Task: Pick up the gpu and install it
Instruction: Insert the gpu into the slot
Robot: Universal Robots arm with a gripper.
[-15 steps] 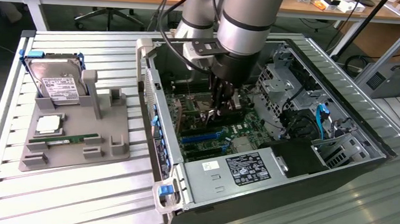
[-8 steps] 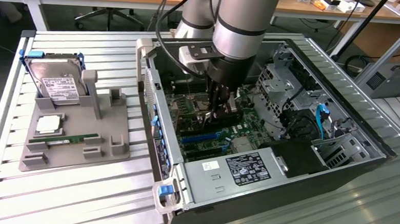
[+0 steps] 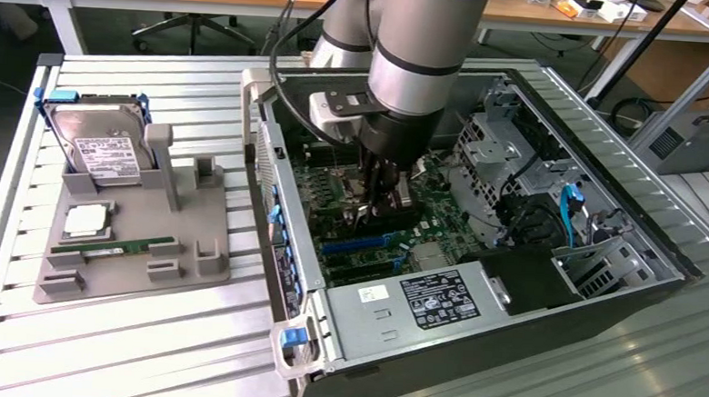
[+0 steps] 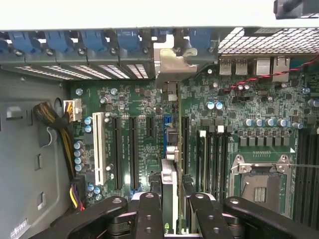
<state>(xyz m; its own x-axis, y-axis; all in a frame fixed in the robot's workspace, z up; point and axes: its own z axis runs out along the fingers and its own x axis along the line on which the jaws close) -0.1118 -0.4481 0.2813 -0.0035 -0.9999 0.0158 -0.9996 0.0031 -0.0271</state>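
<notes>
High exterior overview; close wrist view, perhaps straight down; shared motherboard point(image 3: 366, 219)

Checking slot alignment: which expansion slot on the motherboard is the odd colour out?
The white slot, the one nearest the yellow-and-black cable bundle. The other long slots beside it are black, and the gripper holds the gpu farther along.

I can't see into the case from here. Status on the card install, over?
Hand inside the open case, closed edge-on around the gpu. Card upright over the motherboard slots, bracket at the rear wall. Nothing seen blocking.
</notes>
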